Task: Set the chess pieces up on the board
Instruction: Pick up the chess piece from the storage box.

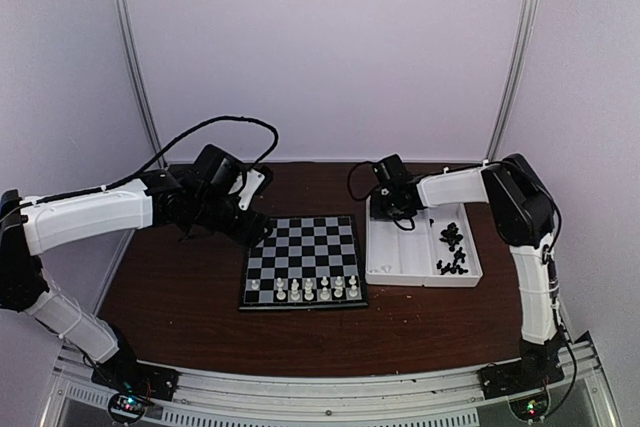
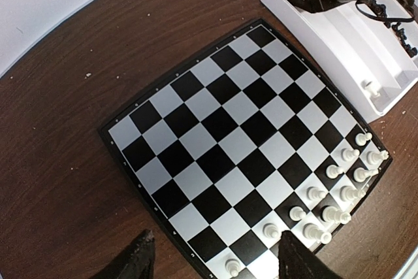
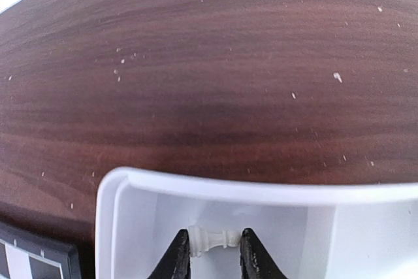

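**Right gripper**: inside the left compartment of the white tray, pinching a white piece end to end, base against one finger and head against the other. I cannot tell whether the piece rests on the tray floor.

**Left gripper**: spread, nothing in it, hovering at the left side of the board.

**Board:** white pieces stand in the two rows at its near edge. Black pieces lie in the tray's right compartment.

**Hazards, as I judge them:**
- The rounded head may squirt out of the grip when I lift.
- The piece may clip the tray wall on the way out.
- Held sideways, it will not stand when released, and it may topple its crowded neighbours.
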Motion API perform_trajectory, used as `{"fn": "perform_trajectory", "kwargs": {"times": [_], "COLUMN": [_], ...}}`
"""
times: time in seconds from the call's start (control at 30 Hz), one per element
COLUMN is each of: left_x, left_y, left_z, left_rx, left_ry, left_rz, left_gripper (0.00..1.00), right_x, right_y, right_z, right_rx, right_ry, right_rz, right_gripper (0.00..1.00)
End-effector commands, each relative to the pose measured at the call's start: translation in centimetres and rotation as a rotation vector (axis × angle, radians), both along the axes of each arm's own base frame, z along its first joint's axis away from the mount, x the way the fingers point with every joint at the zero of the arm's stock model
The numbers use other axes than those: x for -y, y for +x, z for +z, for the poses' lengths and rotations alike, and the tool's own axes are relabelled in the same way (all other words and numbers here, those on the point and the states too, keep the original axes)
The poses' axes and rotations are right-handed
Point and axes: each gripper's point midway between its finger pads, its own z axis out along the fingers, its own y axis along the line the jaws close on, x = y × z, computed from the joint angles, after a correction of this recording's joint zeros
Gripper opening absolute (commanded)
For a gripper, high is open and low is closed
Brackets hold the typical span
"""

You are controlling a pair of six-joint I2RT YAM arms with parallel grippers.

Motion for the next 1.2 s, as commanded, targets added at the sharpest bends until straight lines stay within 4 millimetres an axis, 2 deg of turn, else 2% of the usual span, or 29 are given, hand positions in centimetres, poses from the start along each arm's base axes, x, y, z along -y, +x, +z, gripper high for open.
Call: {"fn": "perform_trajectory", "kwargs": {"times": [0.0, 0.37, 0.63, 0.87, 1.0, 1.17], "left_x": [0.0, 0.3, 0.5, 0.6, 0.7, 0.7], "left_y": [0.5, 0.4, 0.4, 0.4, 0.4, 0.5], "left_z": [1.2, 1.2, 1.1, 1.1, 1.1, 1.2], "left_rx": [0.03, 0.025, 0.013, 0.01, 0.009, 0.011], "left_ry": [-0.032, -0.048, -0.056, -0.057, -0.061, -0.061], "left_rz": [0.012, 0.004, 0.004, 0.004, 0.003, 0.002], "left_gripper": [0.65, 0.65, 0.65, 0.65, 0.65, 0.65], "right_x": [-0.1, -0.1, -0.7, -0.6, -0.4, -1.4], "right_y": [-1.8, -6.8, -9.1, -11.7, -11.8, -11.0], "right_z": [2.7, 3.5, 3.9, 2.6, 2.8, 3.5], "right_rx": [0.007, -0.078, -0.144, -0.249, -0.256, -0.257], "right_ry": [0.036, 0.099, 0.11, 0.067, 0.05, 0.061], "right_rz": [0.034, 0.133, 0.219, 0.267, 0.275, 0.288], "right_gripper": [0.27, 0.27, 0.27, 0.28, 0.29, 0.31]}}
